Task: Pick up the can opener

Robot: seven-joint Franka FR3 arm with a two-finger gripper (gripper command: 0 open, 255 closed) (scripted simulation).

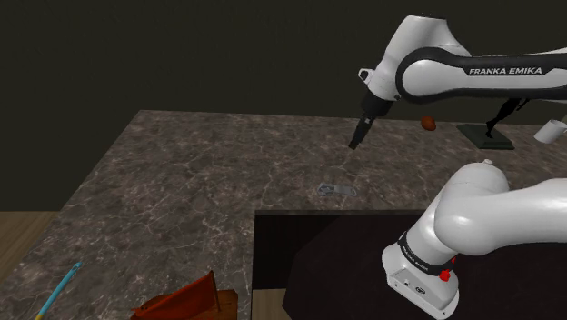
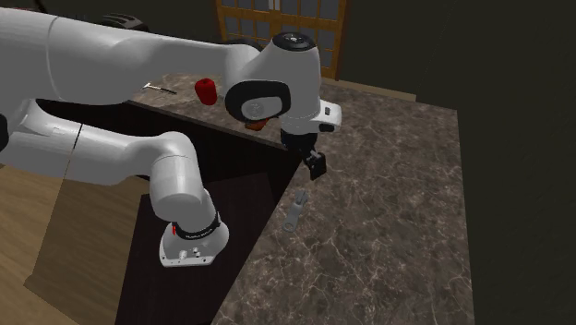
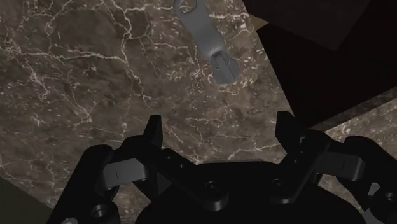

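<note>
A dark, white-veined marble countertop point(image 1: 182, 182) is spreading beneath the all-black two-finger gripper point(image 3: 218, 121), which is hovering with its fingers apart and empty. The small grey can opener point(image 3: 203, 38) is lying flat below and ahead of the gripper, untouched, so I judge lowering and grasping are not yet done.

You see a dark veined stone counter point(image 1: 182, 182) in dim light, wood-plank floor point(image 1: 18, 241) off its corner, and a wood-framed paned window point(image 2: 247, 18) beyond its far edge.

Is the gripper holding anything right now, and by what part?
Nothing. The gripper is open; the can opener lies on the counter, untouched.
</note>
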